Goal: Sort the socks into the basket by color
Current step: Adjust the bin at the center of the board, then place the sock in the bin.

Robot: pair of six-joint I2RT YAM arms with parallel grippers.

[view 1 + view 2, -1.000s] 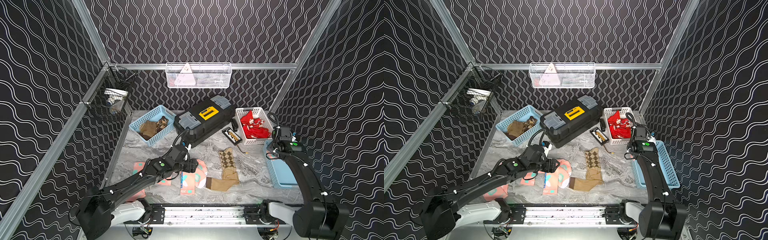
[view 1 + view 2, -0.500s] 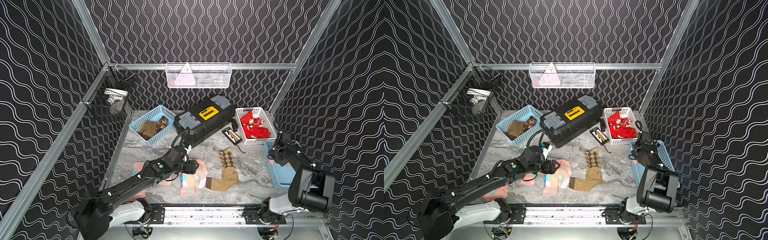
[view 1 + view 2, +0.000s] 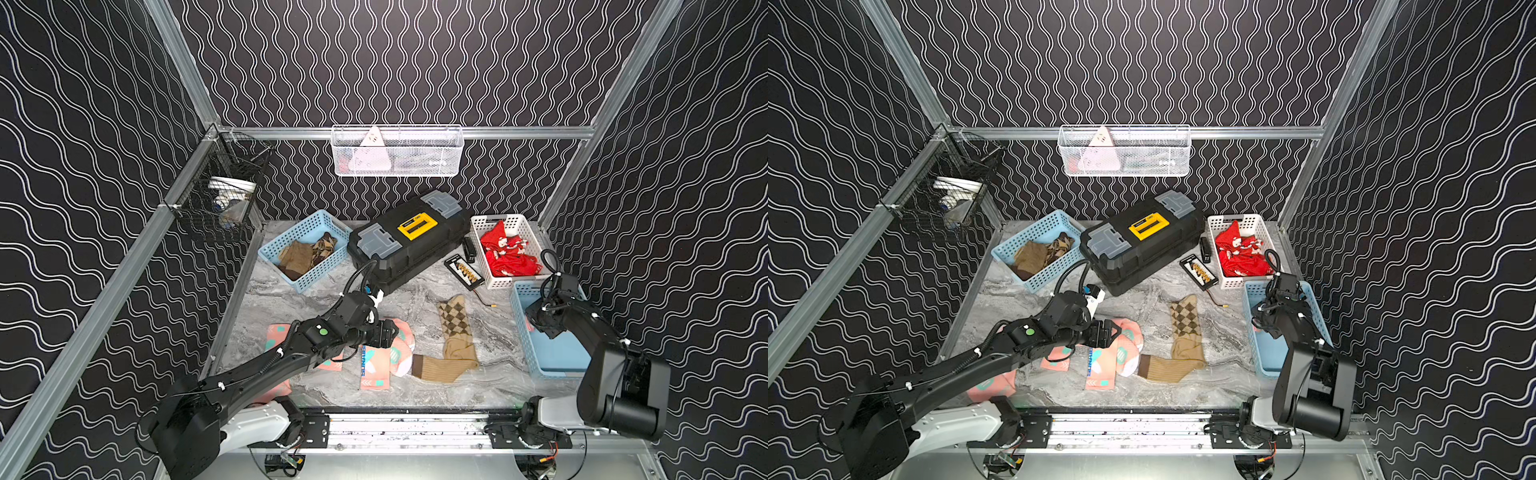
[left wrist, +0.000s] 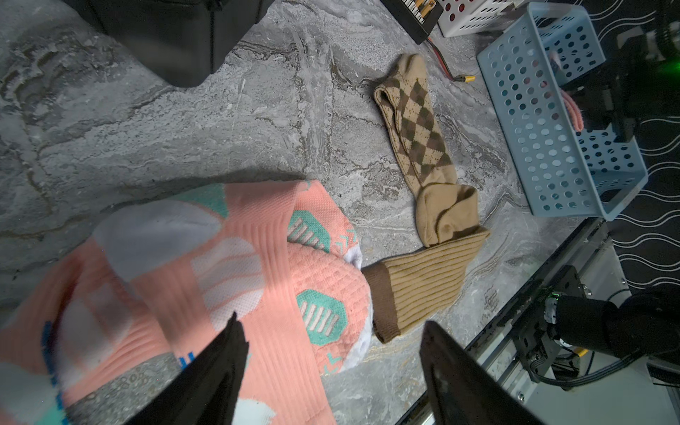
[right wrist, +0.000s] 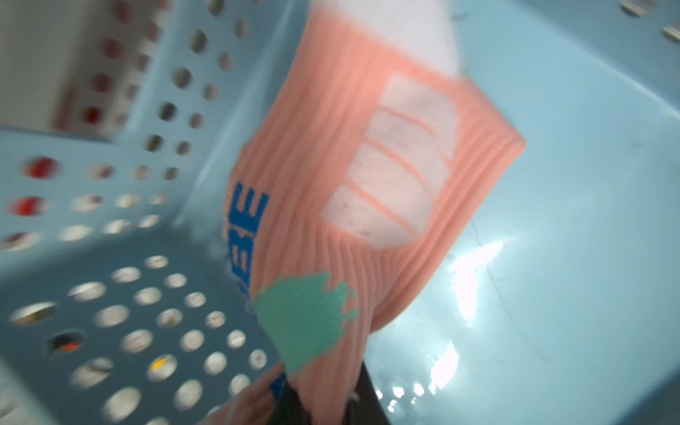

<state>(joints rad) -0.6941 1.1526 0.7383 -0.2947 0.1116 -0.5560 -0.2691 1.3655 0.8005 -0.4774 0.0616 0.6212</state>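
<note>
R gripper [image 5: 321, 404] pinches pink sock [image 5: 349, 176], blue "BE" legible; L gripper [image 4: 330, 325] wide apart, empty.

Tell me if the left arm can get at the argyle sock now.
Probably yes. The left gripper is open over the pink socks, and the argyle sock lies uncovered on the table just beyond it, with nothing between.

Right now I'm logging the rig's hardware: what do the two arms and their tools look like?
Both arms are matte black with rounded joints and a light grey base link. The left arm carries a round green dot and a black cable looping over its wrist; the left tool has black wedge-shaped fingers. The right arm matches in build.
</note>
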